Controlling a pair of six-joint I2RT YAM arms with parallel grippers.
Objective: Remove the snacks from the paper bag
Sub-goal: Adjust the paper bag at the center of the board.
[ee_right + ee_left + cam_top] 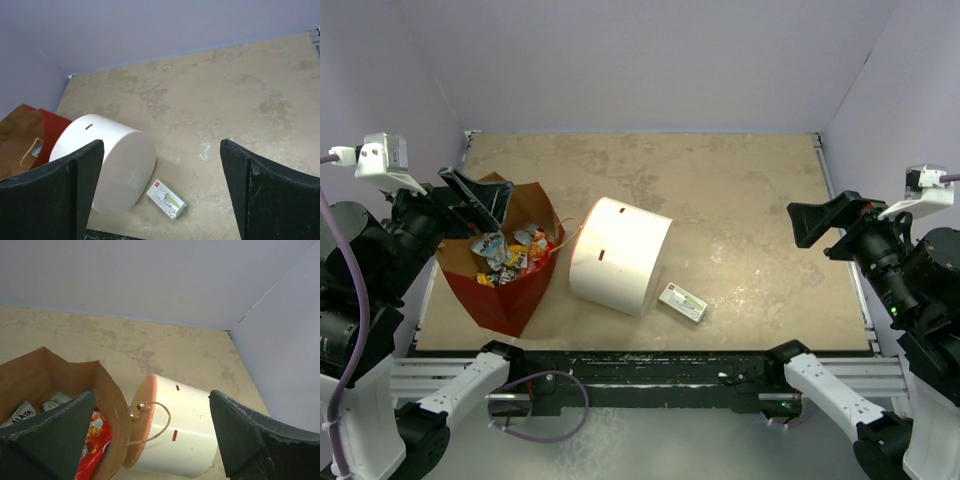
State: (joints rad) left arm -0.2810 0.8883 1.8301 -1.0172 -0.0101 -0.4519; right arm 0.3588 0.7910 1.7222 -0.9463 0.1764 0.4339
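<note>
The paper bag [505, 295] stands at the left of the table, red outside and brown inside, mouth open upward. Several shiny snacks [510, 255] lie inside it. My left gripper [480, 198] is open and empty, above the bag's back rim. In the left wrist view its jaws [151, 395] stand wide apart over the bag's right wall [65, 377], with a red packet [95, 440], a white packet [22, 412] and a twisted handle [155, 425] showing. My right gripper [810, 222] is open and empty at the far right, well away from the bag [52, 127]. Its jaws [161, 145] stand wide apart.
A big white cylinder [620, 255] lies on its side against the bag's right side; it also shows in the left wrist view [190, 435] and the right wrist view [110, 160]. A small flat white-and-green box [682, 302] lies just right of it [167, 199]. Walls enclose the tan table [750, 200].
</note>
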